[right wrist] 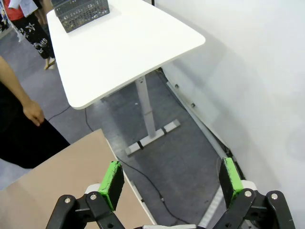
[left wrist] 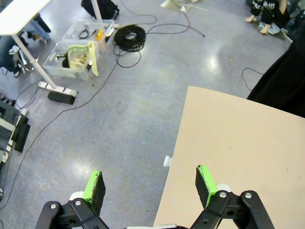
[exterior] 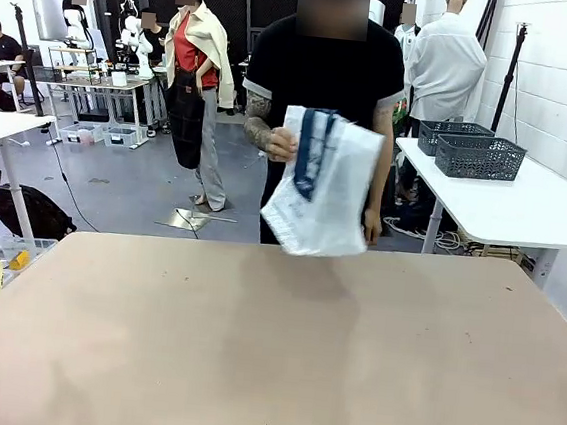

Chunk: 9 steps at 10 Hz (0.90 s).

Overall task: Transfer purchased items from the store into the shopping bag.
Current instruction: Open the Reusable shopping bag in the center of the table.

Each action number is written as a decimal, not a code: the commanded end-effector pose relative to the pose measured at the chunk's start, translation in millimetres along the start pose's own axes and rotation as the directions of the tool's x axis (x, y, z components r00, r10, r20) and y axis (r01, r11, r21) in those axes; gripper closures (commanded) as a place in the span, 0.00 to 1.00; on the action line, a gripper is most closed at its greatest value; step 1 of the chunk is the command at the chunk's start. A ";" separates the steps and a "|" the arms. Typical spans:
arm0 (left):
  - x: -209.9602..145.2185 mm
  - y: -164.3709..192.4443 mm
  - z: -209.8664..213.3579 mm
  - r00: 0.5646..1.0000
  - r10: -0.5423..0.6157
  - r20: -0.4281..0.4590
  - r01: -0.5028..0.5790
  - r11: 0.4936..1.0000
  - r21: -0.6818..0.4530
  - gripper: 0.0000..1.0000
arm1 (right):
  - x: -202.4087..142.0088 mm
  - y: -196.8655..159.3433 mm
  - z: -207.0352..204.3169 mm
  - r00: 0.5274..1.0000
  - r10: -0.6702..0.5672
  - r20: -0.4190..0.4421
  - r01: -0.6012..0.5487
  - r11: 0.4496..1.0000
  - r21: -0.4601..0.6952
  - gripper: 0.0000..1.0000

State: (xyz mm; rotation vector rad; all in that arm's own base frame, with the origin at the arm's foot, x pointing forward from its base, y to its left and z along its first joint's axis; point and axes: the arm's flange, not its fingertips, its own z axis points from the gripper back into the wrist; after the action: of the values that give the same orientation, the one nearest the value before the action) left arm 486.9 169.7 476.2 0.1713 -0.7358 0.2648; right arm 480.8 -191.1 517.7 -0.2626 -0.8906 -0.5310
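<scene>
While person's hand [exterior: 280, 144] holds bag [exterior: 326, 191] by worktop [exterior: 270, 352] far edge, setup step: left gripper [left wrist: 148, 183], right gripper [right wrist: 169, 179] idle, fingers [left wrist: 95, 188] released; next needs bag set down.

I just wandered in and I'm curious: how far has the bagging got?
Nothing looks packed yet. The person's hand holds the shopping bag at the far edge of the tan table. Both the left claw and right claw are open, holding nothing. Two dark grey baskets sit on the white side table; all transferring remains.
</scene>
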 end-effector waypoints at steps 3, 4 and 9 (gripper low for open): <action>0.7 0.2 1.0 1.000 -0.010 0.006 0.010 1.000 0.007 0.00 | 2.8 0.5 0.4 1.000 0.012 0.004 -0.012 1.000 0.005 0.00; 0.7 0.2 1.0 1.000 -0.010 0.006 0.010 1.000 0.007 0.00 | 2.8 0.5 0.4 1.000 0.012 0.004 -0.012 1.000 0.005 0.00; 0.7 0.2 1.0 1.000 -0.010 0.006 0.010 1.000 0.007 0.00 | 2.8 0.5 0.4 1.000 0.012 0.004 -0.012 1.000 0.005 0.00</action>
State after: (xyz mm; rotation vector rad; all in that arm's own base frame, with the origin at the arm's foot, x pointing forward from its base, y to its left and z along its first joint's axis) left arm 486.9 169.7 476.2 0.1713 -0.7358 0.2647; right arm 480.8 -191.1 517.7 -0.2627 -0.8906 -0.5310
